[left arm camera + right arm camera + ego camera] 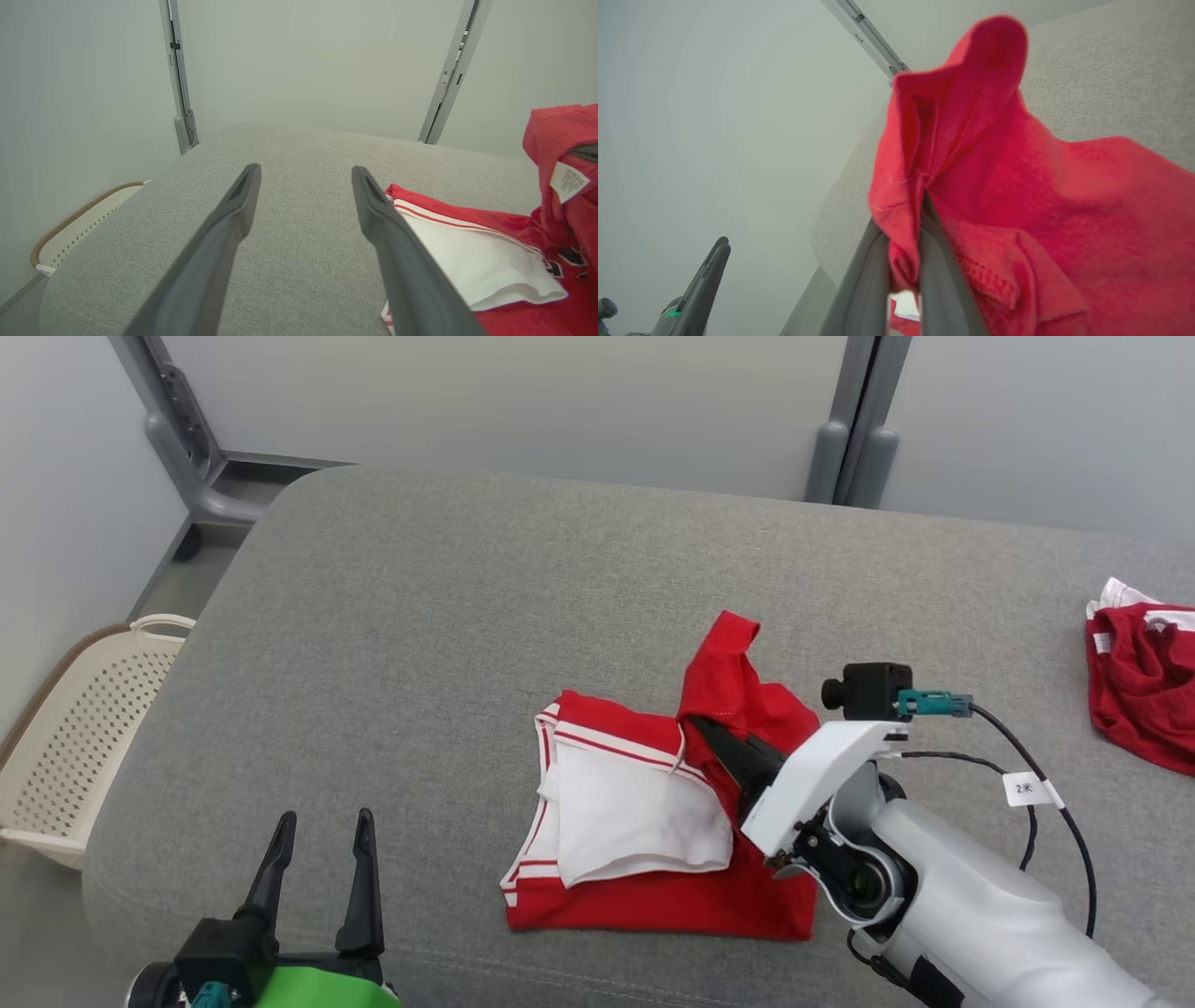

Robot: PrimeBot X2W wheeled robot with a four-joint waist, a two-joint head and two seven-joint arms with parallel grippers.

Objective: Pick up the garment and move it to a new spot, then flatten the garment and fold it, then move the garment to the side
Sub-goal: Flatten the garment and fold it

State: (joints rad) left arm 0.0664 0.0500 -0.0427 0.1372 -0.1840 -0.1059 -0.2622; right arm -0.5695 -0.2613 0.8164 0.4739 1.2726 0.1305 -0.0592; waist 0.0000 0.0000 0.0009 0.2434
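I see grey padded surface (420,616) mid-frame, pale walls (560,401) behind. Perforated basket (84,728) at left edge, contents unclear. My left gripper (327,816) spread; right gripper (700,723) pinching red garment (653,896).

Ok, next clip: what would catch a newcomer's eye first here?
The red and white garment lies in the middle of the grey cushion, with one red flap pinched and raised by the shut right gripper. After that come the left gripper, wide open and empty at the near left, and a second red garment bunched at the cushion's right edge.
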